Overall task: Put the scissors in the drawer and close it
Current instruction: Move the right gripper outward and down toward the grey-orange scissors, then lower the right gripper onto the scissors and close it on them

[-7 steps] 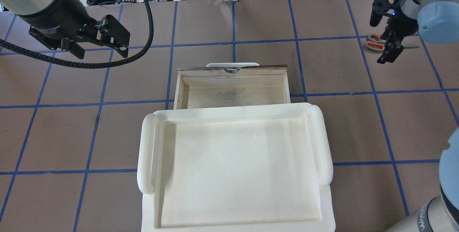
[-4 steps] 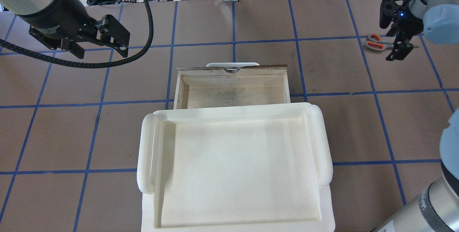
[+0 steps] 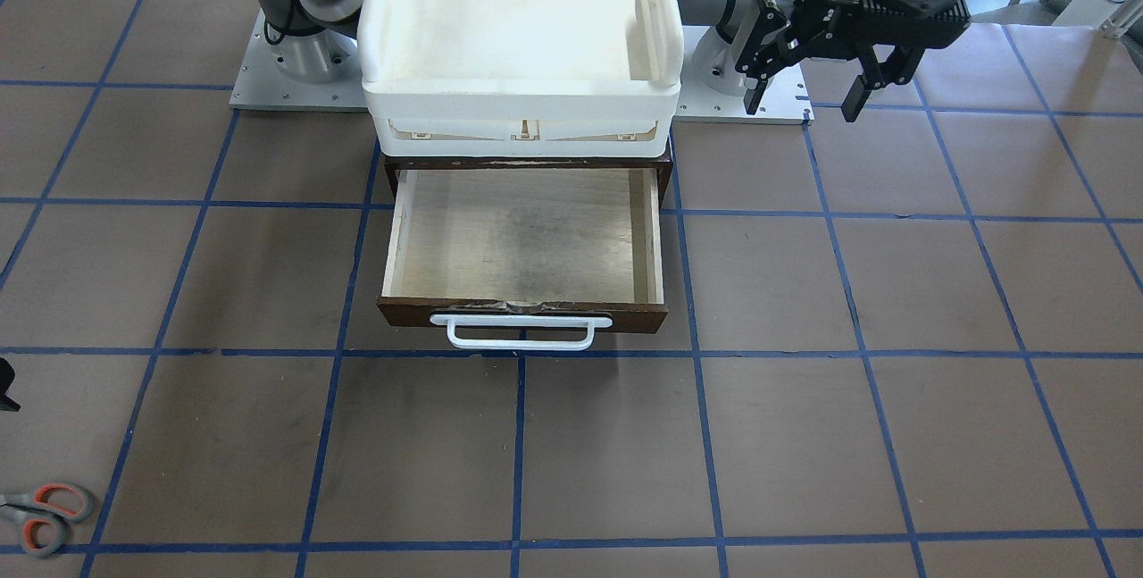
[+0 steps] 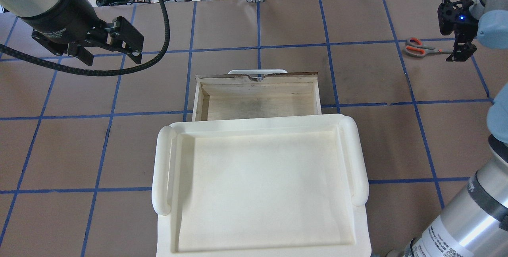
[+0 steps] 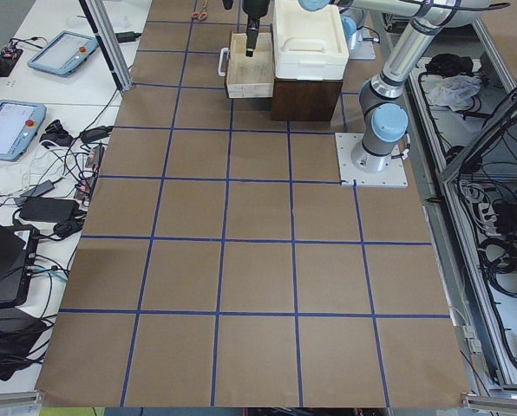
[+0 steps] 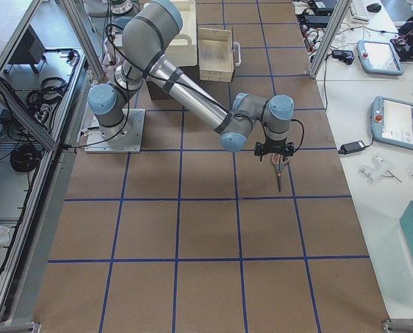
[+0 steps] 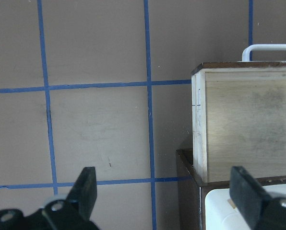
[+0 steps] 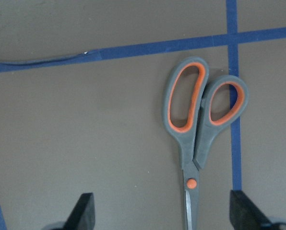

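Right gripper point(image 4: 452, 34) slides right in the overhead view, off the scissors point(image 4: 422, 47) handles to the blade end. Handles and most of the blades are now uncovered.

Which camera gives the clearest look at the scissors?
The right wrist-mounted view: the scissors lie close up, grey handles, orange lining and pivot clear, blade tips cut off. The overhead view shows the pair small; the front-facing view only its handles at the edge; the side views mere specks; the left wrist view nothing.
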Controlling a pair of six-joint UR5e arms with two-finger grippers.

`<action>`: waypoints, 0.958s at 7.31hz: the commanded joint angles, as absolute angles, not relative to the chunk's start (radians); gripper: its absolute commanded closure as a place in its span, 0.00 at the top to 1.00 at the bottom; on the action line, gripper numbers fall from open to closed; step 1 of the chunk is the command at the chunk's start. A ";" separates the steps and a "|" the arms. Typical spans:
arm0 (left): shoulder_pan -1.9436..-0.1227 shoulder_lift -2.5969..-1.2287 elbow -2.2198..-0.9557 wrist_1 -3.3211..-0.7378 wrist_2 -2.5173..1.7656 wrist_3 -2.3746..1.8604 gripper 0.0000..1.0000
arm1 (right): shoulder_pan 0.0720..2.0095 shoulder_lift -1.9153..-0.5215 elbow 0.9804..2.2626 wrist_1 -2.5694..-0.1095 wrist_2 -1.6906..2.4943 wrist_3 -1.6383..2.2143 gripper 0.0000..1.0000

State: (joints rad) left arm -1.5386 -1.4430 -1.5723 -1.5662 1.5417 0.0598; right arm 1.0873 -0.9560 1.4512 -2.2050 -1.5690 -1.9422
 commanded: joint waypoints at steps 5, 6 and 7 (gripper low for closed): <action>-1.539 -1.442 -1.572 -1.568 1.548 0.060 1.00 | 1.083 -0.824 1.376 -2.240 -1.569 -2.029 0.95; -1.539 -1.451 -1.572 -1.566 1.549 0.060 1.00 | 1.083 -0.816 1.376 -2.240 -1.568 -2.029 0.95; -1.539 -1.448 -1.574 -1.572 1.549 0.061 1.00 | 1.083 -0.816 1.374 -2.240 -1.566 -2.029 0.95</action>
State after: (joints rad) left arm -1.5386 -1.4475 -1.5727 -1.5680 1.5481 0.0602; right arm 1.0830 -0.8222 1.3782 -2.2392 -1.5678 -2.0288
